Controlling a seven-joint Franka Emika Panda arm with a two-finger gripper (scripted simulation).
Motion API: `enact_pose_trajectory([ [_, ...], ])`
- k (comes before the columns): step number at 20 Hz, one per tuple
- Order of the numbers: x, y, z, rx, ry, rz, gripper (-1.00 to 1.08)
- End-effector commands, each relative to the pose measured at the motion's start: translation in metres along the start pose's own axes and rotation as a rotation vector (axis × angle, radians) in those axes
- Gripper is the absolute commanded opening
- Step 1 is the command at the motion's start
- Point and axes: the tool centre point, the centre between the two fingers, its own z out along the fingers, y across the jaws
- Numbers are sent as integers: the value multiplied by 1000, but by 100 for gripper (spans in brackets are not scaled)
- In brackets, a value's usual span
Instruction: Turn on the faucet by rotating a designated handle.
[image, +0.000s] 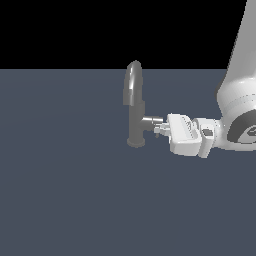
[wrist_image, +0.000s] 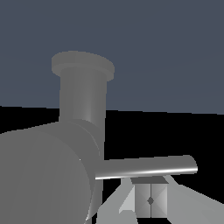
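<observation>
The grey faucet (image: 135, 107) stands upright on its round base, its arched spout on top and a short side stub (image: 152, 121) pointing toward the exterior view's right. My white gripper (image: 159, 131) reaches in level from that side, its fingertips just under the stub's end. In the wrist view the stub (wrist_image: 43, 175) looms large beside the column (wrist_image: 83, 100). The handle (wrist_image: 148, 167), a thin metal lever, sticks out from the stub's end and runs right across my gripper (wrist_image: 151, 197). The two pads meet with nothing between them, pressed against or just short of the lever.
The faucet rests on a flat dark blue-grey floor (image: 65, 200). My white arm (image: 235, 100) comes down at the exterior view's right edge.
</observation>
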Motion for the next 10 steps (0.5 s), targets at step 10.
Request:
enact_pose_trajectory([
  [10,42,-10,-2,4,4,22,-100],
])
